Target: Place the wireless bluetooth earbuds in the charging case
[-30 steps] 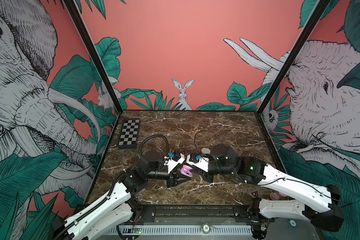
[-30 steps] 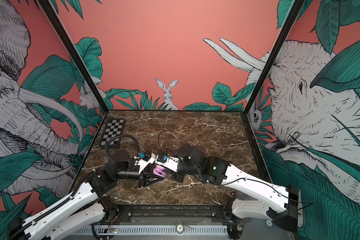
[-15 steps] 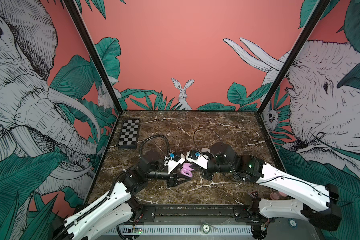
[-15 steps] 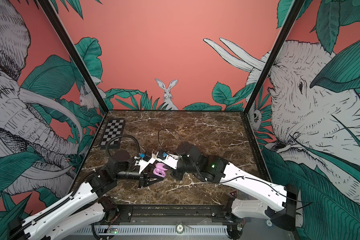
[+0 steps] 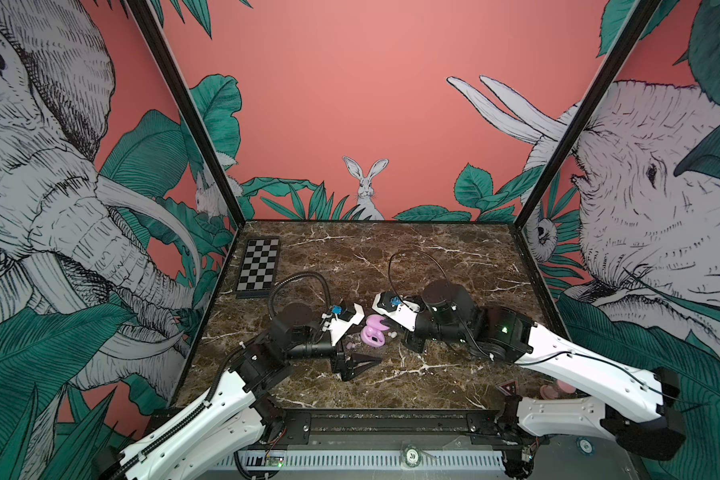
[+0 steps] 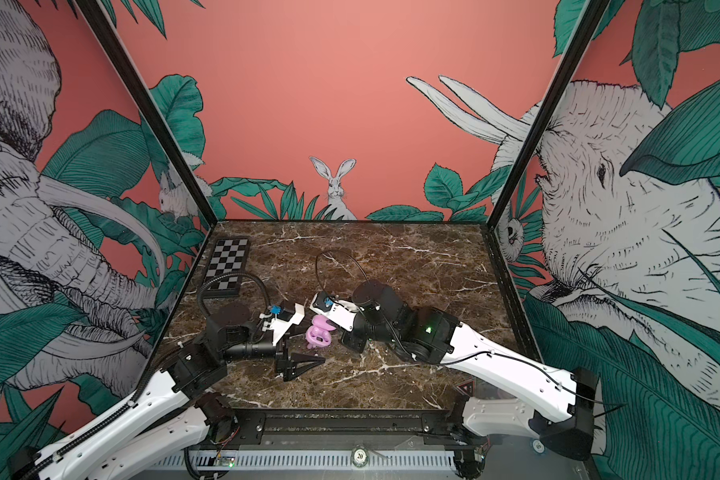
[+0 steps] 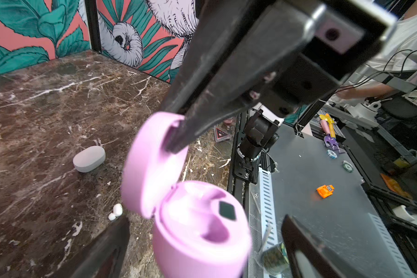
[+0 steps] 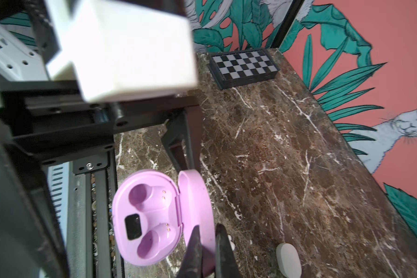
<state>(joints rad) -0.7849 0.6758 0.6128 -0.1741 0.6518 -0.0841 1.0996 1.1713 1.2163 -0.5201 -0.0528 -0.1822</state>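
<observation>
Writing is scarce: a round token (image 5: 411,456) on the front rail reads "20". Between the arms the lilac case (image 8: 152,216) hangs open, both sockets empty, its lid (image 8: 198,190) pinched by the right gripper (image 8: 208,227). The left gripper (image 7: 205,220) straddles the base, jaws spread, not touching. The white buds (image 7: 116,212) and lilac buds (image 5: 349,345) lie on the table below the case; a white case (image 7: 89,158) and a chessboard (image 5: 260,268) sit farther off.

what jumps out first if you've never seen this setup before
The open lilac charging case is held up above the front middle of the marble table, both its wells empty. The right pincer is shut on its raised lid, while the left pincer stands open at its base. A closed white case lies apart on the marble.
</observation>
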